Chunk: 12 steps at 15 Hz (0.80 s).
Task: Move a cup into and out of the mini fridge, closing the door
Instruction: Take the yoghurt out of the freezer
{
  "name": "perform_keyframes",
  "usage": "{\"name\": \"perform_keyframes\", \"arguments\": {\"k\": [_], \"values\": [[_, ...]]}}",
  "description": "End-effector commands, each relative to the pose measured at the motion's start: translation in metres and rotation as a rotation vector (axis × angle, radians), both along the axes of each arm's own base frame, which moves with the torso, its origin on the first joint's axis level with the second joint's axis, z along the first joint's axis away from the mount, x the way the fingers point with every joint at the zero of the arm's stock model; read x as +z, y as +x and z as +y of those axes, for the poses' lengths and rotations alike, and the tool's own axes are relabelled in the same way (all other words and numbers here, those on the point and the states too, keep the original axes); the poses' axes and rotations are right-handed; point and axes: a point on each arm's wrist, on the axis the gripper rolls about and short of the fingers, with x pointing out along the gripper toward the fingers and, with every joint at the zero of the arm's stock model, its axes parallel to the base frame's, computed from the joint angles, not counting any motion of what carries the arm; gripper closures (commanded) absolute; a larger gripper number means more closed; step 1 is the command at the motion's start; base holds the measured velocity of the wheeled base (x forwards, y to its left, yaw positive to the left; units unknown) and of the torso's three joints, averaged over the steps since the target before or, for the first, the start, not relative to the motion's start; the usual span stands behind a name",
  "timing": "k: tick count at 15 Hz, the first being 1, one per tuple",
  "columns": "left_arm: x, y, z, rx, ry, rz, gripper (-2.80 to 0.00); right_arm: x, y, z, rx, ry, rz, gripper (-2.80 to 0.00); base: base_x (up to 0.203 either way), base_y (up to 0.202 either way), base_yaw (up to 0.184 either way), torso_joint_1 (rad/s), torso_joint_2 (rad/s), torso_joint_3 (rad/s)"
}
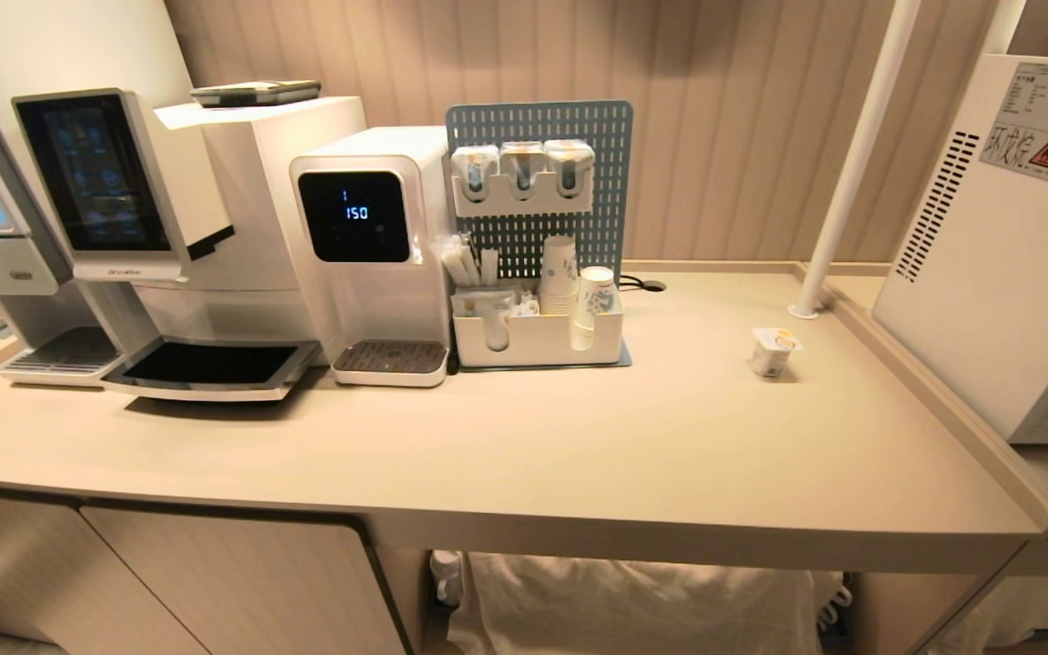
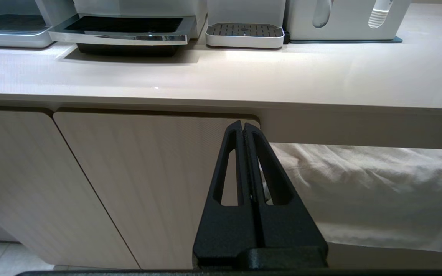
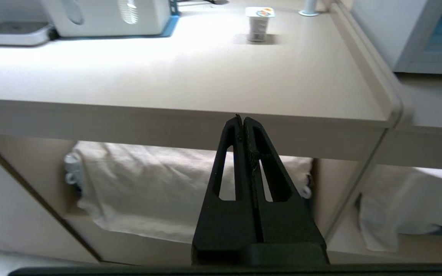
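The cup [image 1: 773, 350], a small sealed pot, is stood upright on the desk [image 1: 579, 455] toward its right rear, near a white pole [image 1: 851, 164], w/ bare surface all round. The mini fridge [image 1: 1006, 246] is set just past the desk's raised right edge. Both pincers, left [image 2: 243, 126] & right [image 3: 242, 120], are held below the front edge, shut tight, nothing gripped.

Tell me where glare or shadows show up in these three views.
Head view: warm, even light, with the coffee machine tray casting a soft shadow on the counter. Left wrist view: a bright sheen across the countertop. Right wrist view: strong glare washes out the counter near the small cup, which casts a short shadow.
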Motion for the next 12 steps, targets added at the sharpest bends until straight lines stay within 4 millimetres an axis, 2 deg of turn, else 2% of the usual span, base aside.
{"name": "perform_keyframes", "arguments": {"k": [1,4,12], "values": [[0.0002,-0.0002,0.0000,0.000,0.002,0.001,0.00,0.0001,0.0001,-0.0006,-0.026,-0.019,-0.004,0.00,0.000,0.000,0.000,0.000,0.00,0.000],[-0.0001,-0.0002,0.0000,0.000,0.005,0.004,0.00,0.0002,0.0000,-0.0006,-0.025,-0.021,-0.007,0.00,-0.001,-0.030,0.001,-0.001,0.00,0.000],[0.0000,-0.0003,0.0000,0.000,0.008,0.006,0.00,0.0002,0.0000,-0.0006,-0.026,-0.016,-0.006,0.00,0.000,-0.188,0.000,0.002,0.00,0.003]]}}
